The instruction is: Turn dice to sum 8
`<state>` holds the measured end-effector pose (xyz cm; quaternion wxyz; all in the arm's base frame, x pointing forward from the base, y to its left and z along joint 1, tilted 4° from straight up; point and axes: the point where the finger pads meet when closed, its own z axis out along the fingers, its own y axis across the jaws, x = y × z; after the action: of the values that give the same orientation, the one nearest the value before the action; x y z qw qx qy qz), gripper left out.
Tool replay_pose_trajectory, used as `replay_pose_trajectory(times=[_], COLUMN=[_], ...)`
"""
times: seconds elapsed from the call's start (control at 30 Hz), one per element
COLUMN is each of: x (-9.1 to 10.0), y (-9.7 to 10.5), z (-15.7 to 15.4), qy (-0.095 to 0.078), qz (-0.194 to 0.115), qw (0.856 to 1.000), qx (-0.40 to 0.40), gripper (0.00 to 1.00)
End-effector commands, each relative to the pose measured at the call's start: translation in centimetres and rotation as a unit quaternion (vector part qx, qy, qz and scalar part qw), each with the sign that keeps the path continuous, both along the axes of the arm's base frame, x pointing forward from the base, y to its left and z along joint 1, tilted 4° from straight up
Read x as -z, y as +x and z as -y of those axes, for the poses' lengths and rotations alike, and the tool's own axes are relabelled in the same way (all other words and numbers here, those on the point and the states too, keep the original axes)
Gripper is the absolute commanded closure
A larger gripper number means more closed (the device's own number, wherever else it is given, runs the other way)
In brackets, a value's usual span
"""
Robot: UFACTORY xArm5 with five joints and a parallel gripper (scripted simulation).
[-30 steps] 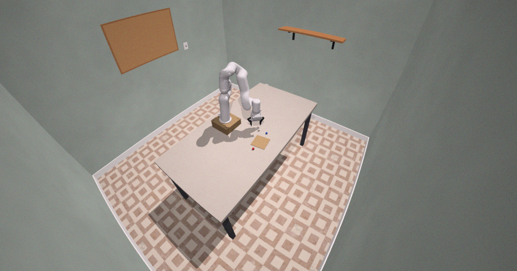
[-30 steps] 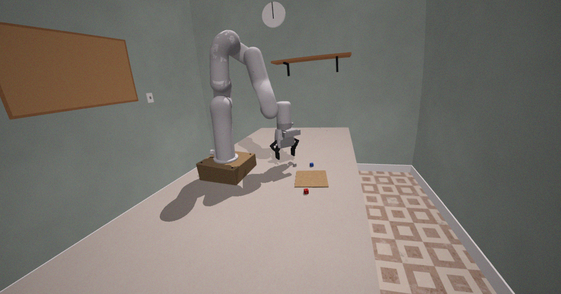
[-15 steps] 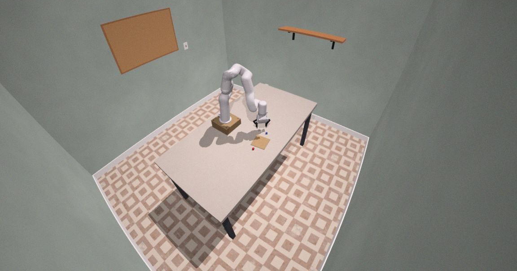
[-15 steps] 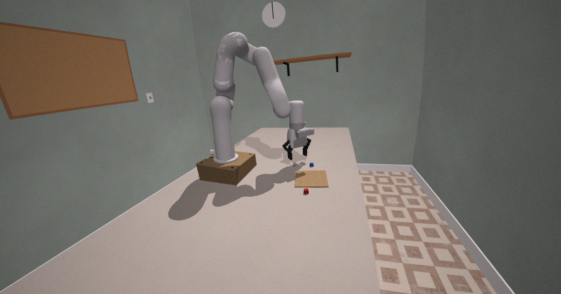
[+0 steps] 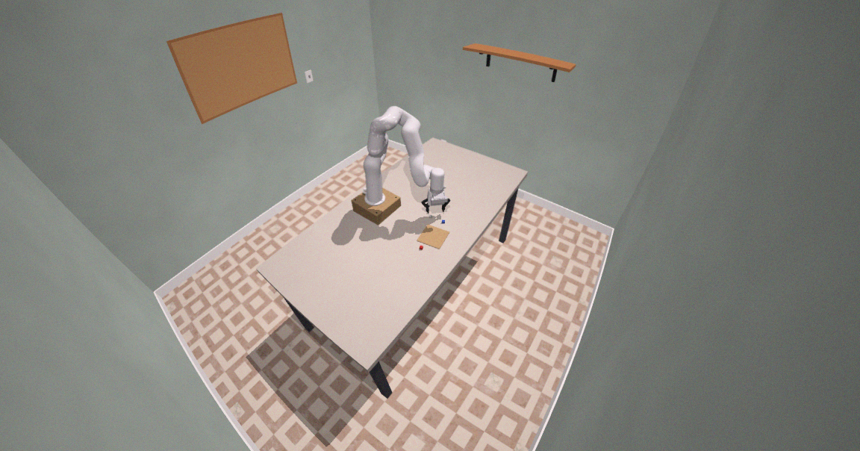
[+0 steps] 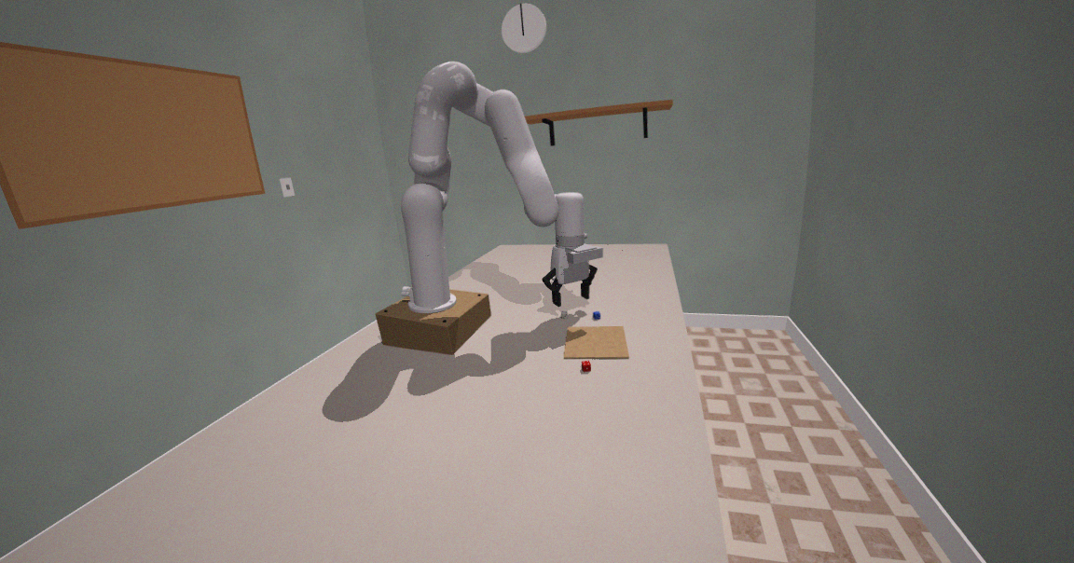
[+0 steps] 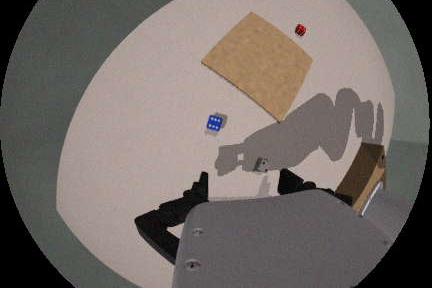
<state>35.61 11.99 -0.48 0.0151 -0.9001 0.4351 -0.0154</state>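
My gripper (image 5: 436,212) (image 6: 571,300) (image 7: 245,183) is open and empty above the table. The white die (image 6: 564,314) (image 7: 262,165) lies on the table in the arm's shadow, between the fingertips and the mat; its top number is hard to read. The blue die (image 5: 443,221) (image 6: 596,315) (image 7: 214,123) sits on the table off the same side of the mat, with six pips up. The red die (image 5: 420,247) (image 6: 585,365) (image 7: 300,30) lies beyond the mat's opposite side, its top number too small to tell. The tan mat (image 5: 433,237) (image 6: 600,346) (image 7: 260,59) bears no die.
The arm's wooden base block (image 5: 378,215) (image 6: 417,334) (image 7: 362,169) stands on the table to the left of the mat in the top and exterior views. The table's long edge runs past the mat's right side in the exterior view.
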Motion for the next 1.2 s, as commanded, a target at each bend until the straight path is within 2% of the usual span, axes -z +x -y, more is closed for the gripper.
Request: replay_pose_trajectory(times=[0.0, 0.8, 0.93, 1.0, 1.17], x=[-0.1, -0.3, -1.7, -1.7, -5.7], y=[0.1, 0.1, 0.0, 0.0, -0.3], z=[0.0, 0.0, 0.0, 0.0, 0.1], qy=[0.000, 0.000, 0.000, 0.000, 0.000], qz=[0.001, 0.001, 0.001, 0.001, 0.001], qw=[1.000, 1.000, 1.000, 1.000, 1.000], qx=[0.000, 0.000, 0.000, 0.000, 0.000], gripper=[0.00, 0.00, 0.00, 0.00, 0.00])
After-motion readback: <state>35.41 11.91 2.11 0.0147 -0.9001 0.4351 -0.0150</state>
